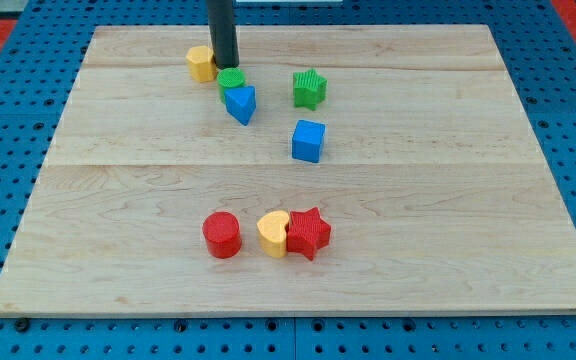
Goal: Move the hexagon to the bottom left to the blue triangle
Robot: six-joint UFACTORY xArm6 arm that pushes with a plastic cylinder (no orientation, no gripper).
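The yellow hexagon [201, 63] lies near the view's top left of the wooden board. My tip [226, 64] stands right beside it, on its right, touching or nearly touching it. The blue triangle [240, 103] lies just below and right of the tip. A green round block [231, 79] sits between the tip and the blue triangle, against the triangle's upper edge. The hexagon is up and to the left of the blue triangle.
A green star [309, 89] and a blue cube [308, 141] lie right of the triangle. A red cylinder [222, 235], a yellow heart [274, 234] and a red star [308, 233] sit in a row toward the view's bottom. The board [448, 200] rests on a blue pegboard.
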